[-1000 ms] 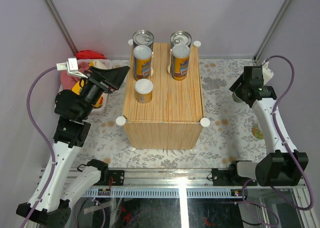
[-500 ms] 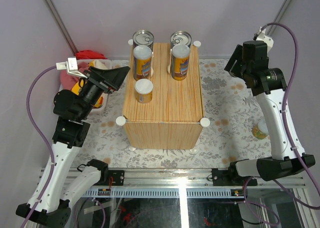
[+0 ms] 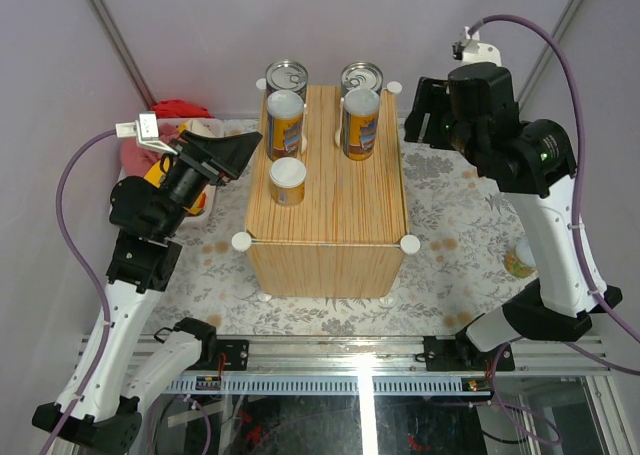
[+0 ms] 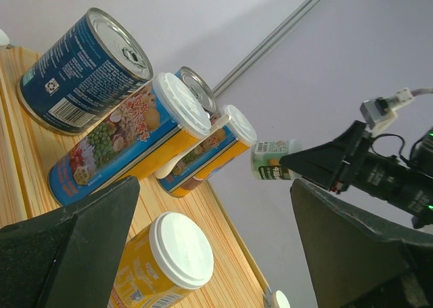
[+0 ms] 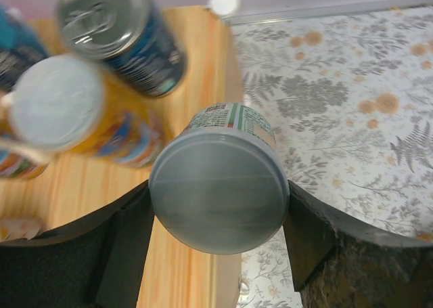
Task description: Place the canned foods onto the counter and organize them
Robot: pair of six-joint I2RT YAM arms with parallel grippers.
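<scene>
Five cans on counter; R gripper clamps green-label can, prob. over edge; L gripper open, empty.

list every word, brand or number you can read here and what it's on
No text is clear enough to quote.
Blue can: white print and a small square symbol, too small to read.
Tall orange-yellow can: lettering among food pictures, blurred.
Short orange-yellow can: fine print low on the label, too small.
Green-labelled can: print too small, and blurred in the right wrist view.
</scene>
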